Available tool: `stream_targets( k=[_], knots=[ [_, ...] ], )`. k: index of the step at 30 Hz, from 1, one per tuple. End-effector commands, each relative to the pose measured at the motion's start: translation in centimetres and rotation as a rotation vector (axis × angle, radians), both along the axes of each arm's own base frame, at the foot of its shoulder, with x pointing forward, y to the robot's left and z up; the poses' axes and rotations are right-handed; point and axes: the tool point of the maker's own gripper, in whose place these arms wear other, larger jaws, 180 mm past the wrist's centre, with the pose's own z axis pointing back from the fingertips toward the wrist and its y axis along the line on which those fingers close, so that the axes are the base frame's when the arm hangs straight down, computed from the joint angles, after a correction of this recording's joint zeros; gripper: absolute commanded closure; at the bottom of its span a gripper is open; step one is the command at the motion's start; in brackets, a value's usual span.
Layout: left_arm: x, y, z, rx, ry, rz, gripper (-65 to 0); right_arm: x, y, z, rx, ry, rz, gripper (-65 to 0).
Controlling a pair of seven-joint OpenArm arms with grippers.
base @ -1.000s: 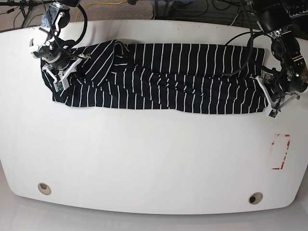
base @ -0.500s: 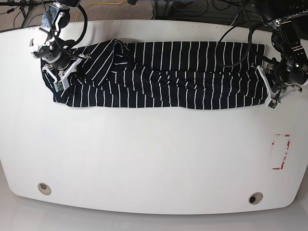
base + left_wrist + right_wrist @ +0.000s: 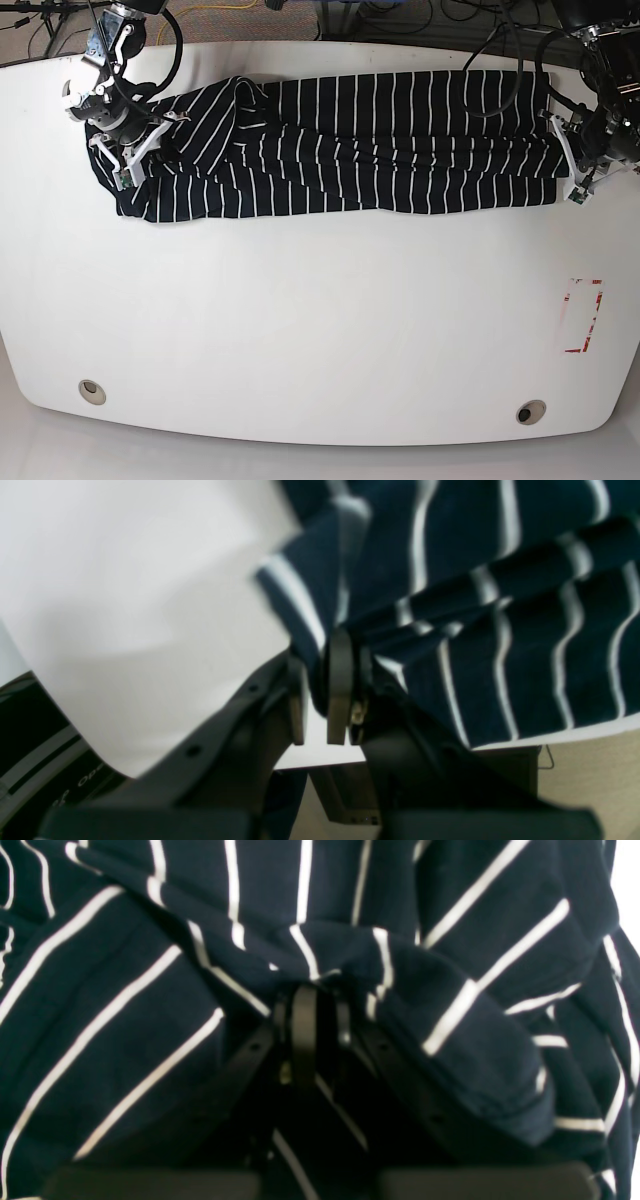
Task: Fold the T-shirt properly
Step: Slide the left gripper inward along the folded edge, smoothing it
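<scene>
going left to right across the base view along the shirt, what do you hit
right gripper, shut on the shirt's left end → T-shirt stretched across the table → left gripper, shut on its right end → red-edged marker, lower down near the right rim

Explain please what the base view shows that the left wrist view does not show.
Only the base view shows the whole T-shirt stretched in a long band across the table, the right gripper at its other end, and a red-marked rectangle on the table. Only the left wrist view shows, close up, the left gripper shut on a bunched corner of fabric at the table edge. Both show the striped shirt and white tabletop.
</scene>
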Motion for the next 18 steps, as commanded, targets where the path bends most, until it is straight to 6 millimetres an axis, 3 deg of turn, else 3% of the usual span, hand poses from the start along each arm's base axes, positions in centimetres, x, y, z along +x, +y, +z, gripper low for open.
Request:
stream_targets(
  k=[1, 4, 10, 18],
  knots=[
    [-0.2, 0.7, 0.4, 0.030, 0.001, -0.002, -5.1, -0.1, -0.8, 0.1, -0.031, 0.014, 0.001, -4.1],
    [-0.5, 0.5, 0.1, 0.028, 0.013, -0.008, -11.8, -0.2, -0.7, 0.1, -0.030, 0.014, 0.001, -4.1],
    [-0.6, -0.5, -0.2, 0.020, 0.024, -0.039, -34.2, 0.1, -0.7, 0.6, -0.039, 0.001, 0.005, -4.1],
    [1.1, -2.0, 2.4, 0.022, -0.078, -0.092, -36.0, 1.1, 0.2, 4.7, -0.109, -0.080, 0.035, -4.3]
  ],
)
